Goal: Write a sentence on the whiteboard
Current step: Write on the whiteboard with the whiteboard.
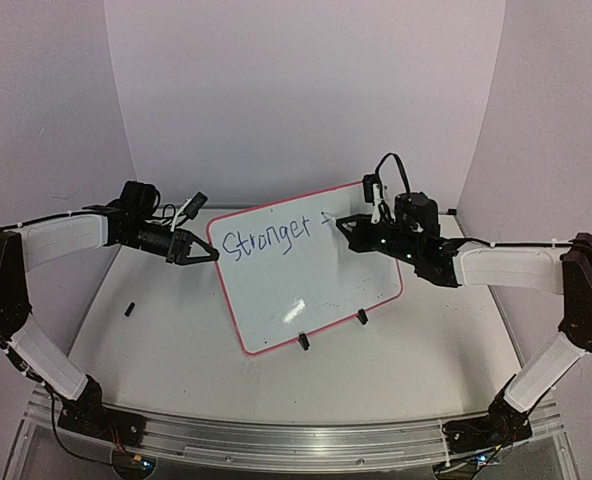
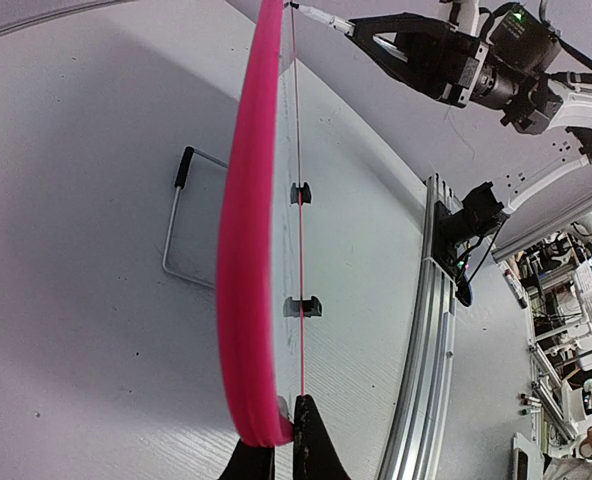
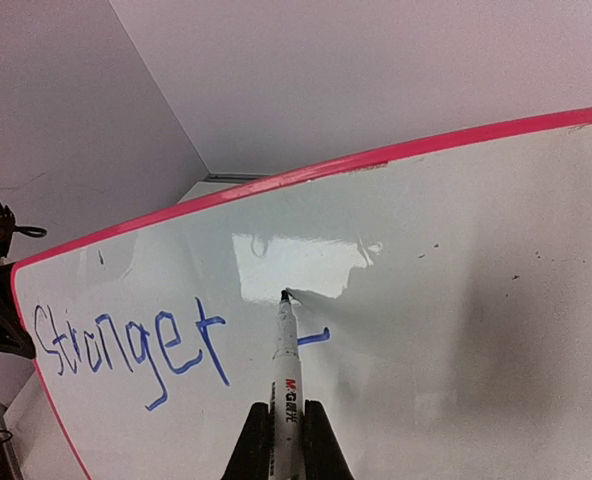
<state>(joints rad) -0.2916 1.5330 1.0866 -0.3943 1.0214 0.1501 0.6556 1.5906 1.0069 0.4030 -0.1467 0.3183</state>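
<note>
L claw (image 1: 201, 251) clamps whiteboard (image 1: 306, 290) rim; R claw (image 3: 287, 425) grips marker (image 3: 286, 365). Sentence (image 3: 126, 345): "Stronger" done; next 2nd word, keep tip touching.

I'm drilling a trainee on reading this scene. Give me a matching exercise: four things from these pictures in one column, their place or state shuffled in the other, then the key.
Column one:
1. left gripper
2. right gripper
3. word "Stronger"
4. small black piece

Column two:
A. lying on the table, left of the whiteboard
B. shut on the marker
C. blue, on the whiteboard's upper left
D. shut on the whiteboard's left edge

Pairs: 1-D, 2-B, 3-C, 4-A
</note>
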